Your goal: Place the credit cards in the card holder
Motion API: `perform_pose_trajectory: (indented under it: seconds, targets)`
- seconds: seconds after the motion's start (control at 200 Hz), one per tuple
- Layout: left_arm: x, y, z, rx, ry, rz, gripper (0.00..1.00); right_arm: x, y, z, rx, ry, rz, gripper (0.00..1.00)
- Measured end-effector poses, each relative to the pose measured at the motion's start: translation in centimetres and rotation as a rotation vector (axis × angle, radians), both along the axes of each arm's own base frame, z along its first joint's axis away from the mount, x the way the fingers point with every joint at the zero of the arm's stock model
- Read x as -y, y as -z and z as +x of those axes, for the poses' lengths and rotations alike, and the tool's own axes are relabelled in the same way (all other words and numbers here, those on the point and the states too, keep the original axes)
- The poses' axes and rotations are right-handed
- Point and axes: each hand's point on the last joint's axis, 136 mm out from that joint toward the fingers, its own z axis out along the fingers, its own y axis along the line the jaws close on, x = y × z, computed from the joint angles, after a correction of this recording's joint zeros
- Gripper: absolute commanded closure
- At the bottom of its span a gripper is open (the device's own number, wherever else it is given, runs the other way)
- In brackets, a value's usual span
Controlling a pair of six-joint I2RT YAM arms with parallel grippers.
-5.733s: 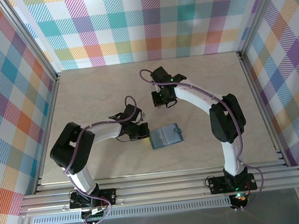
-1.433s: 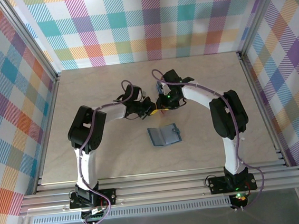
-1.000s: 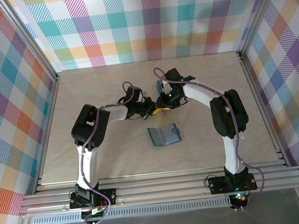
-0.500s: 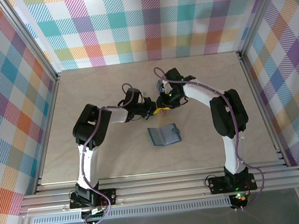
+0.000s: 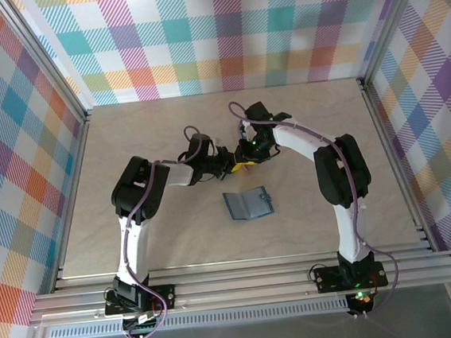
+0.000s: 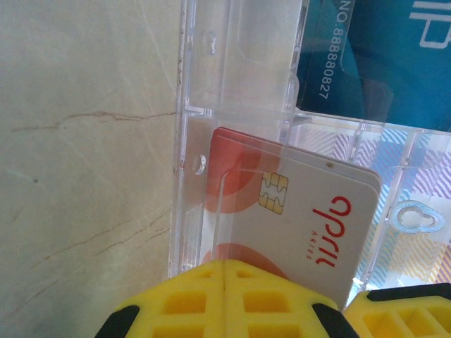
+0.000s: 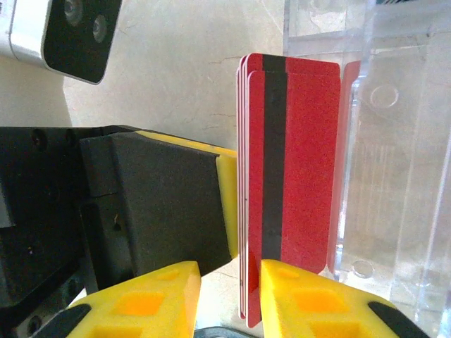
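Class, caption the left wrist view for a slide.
Shut left gripper at the edge of a red chip card in the clear case, blue card beyond.

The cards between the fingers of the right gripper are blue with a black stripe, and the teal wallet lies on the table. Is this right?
Not quite. The right wrist view shows that the cards between the fingers of the right gripper are red with a black stripe, not blue. The teal wallet does lie on the table.
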Motion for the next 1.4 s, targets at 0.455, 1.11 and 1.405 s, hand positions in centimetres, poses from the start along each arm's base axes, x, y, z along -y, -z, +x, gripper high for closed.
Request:
perform_pose_trajectory:
  seconds: [0.455, 1.11, 1.405]
  targets:
    - [-0.05, 0.14, -0.02, 0.028, 0.014, 0.017, 0.96, 0.19, 0.08, 0.04, -0.004, 0.012, -0.007, 0.82]
    - [-0.06, 0.19, 0.10, 0.041, 0.027, 0.045, 0.96, 0.49, 0.02, 0.14, 0.002, 0.022, -0.023, 0.93]
    - [-0.02, 0.19, 0.22, 0.049, 0.031, 0.060, 0.96, 0.60, -0.07, 0.19, 0.007, 0.024, -0.028, 1.00]
